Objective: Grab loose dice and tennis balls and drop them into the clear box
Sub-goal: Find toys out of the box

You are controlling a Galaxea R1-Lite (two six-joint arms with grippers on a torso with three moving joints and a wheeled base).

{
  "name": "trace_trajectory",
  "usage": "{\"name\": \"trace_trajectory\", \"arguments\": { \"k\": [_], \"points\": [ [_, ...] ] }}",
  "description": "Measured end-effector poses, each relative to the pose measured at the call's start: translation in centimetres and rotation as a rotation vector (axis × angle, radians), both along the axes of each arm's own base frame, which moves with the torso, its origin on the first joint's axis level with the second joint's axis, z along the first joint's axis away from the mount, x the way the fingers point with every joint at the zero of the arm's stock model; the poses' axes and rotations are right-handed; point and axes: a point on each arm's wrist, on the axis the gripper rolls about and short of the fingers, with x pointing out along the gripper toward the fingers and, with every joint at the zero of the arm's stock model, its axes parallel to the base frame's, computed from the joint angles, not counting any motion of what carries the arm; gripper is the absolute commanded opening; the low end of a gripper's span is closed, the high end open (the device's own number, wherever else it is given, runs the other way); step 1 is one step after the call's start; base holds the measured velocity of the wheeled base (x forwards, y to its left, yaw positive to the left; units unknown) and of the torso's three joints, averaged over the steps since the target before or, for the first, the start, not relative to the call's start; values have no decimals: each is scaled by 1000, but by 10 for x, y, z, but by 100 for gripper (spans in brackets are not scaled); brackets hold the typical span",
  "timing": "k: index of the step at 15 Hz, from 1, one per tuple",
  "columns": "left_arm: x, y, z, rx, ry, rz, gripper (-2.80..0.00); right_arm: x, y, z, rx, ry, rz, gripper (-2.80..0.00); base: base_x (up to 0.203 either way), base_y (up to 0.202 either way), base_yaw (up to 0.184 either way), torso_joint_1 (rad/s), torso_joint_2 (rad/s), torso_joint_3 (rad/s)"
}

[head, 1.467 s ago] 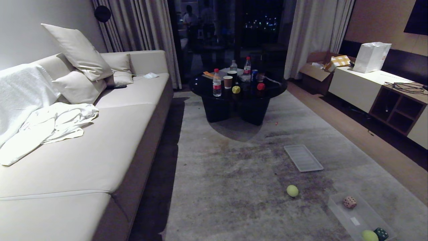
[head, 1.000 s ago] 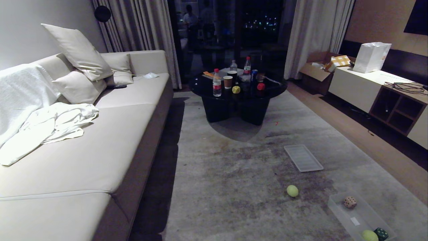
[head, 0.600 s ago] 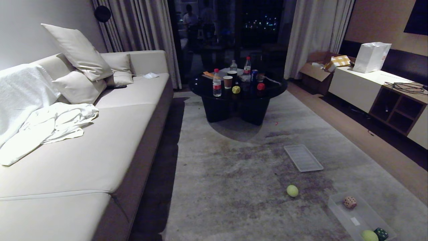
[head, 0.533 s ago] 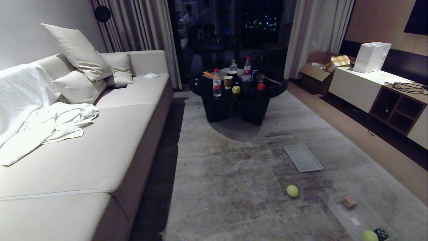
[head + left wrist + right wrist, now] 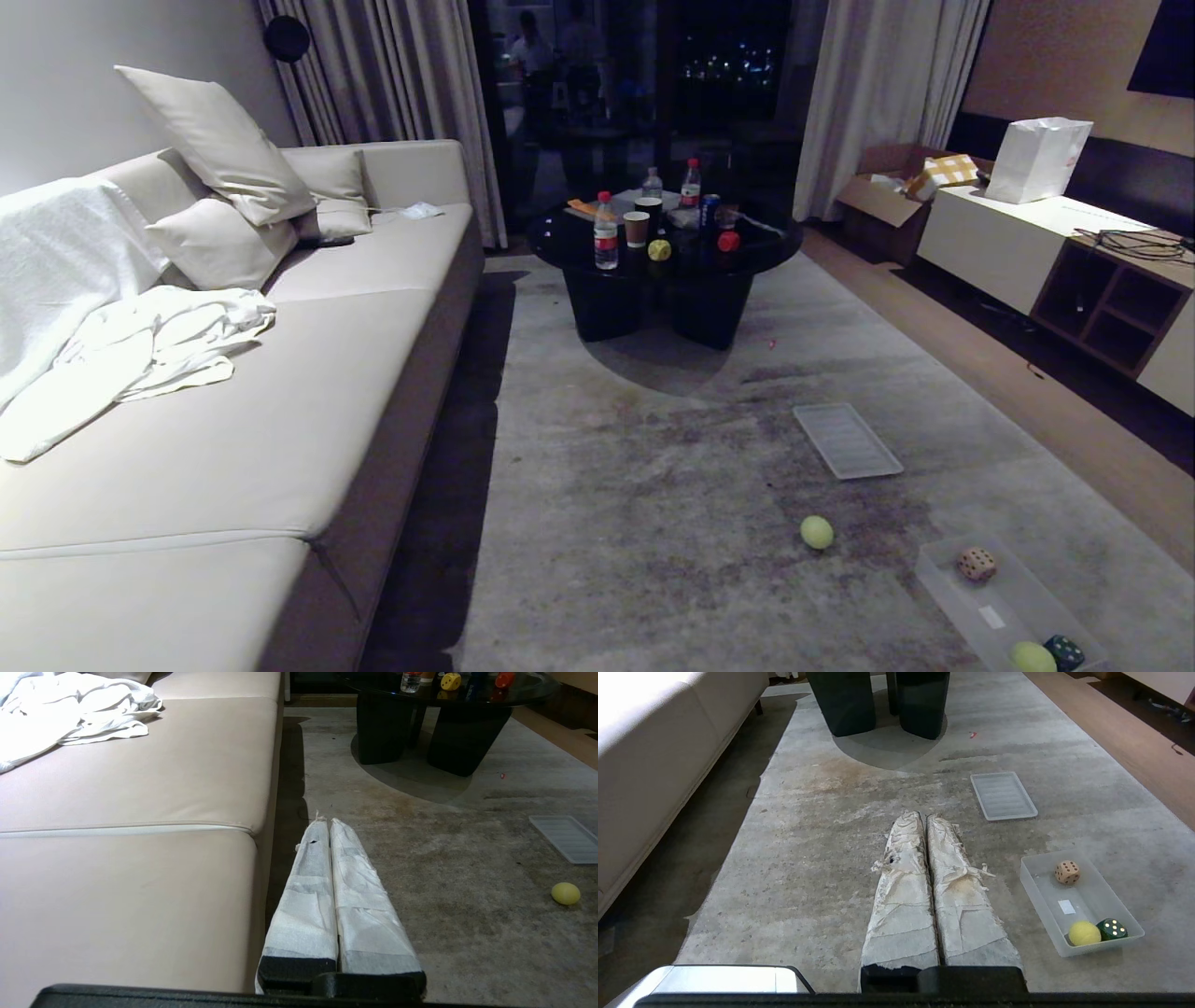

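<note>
On the rug at the lower right lies the clear box [image 5: 943, 586], holding a beige die [image 5: 977, 564], a tennis ball [image 5: 1032, 657] and a dark green die [image 5: 1063, 651]. A loose tennis ball [image 5: 817, 532] rests on the rug to the left of the box. On the black table farther off sit a yellow die [image 5: 659, 249] and a red die [image 5: 728, 242]. Neither gripper shows in the head view. My right gripper [image 5: 926, 816] hangs shut and empty over the rug, left of the box [image 5: 1092, 896]. My left gripper [image 5: 329, 822] is shut and empty beside the sofa edge.
A flat ribbed clear lid [image 5: 847, 440] lies on the rug beyond the loose ball. A long beige sofa [image 5: 280, 420] runs along the left. Bottles and cups crowd the black table [image 5: 775, 250]. A low cabinet [image 5: 1027, 243] lines the right wall.
</note>
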Motion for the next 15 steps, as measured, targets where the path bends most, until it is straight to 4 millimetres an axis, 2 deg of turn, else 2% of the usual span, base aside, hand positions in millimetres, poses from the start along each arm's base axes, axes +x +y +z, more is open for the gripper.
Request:
{"name": "trace_trajectory", "arguments": {
  "k": [15],
  "points": [
    [0, 0, 0, -11, 0, 0, -280, 0, 0, 0, 8, 0, -2, -280, 0, 0, 0, 0, 0, 0]
  ]
}}
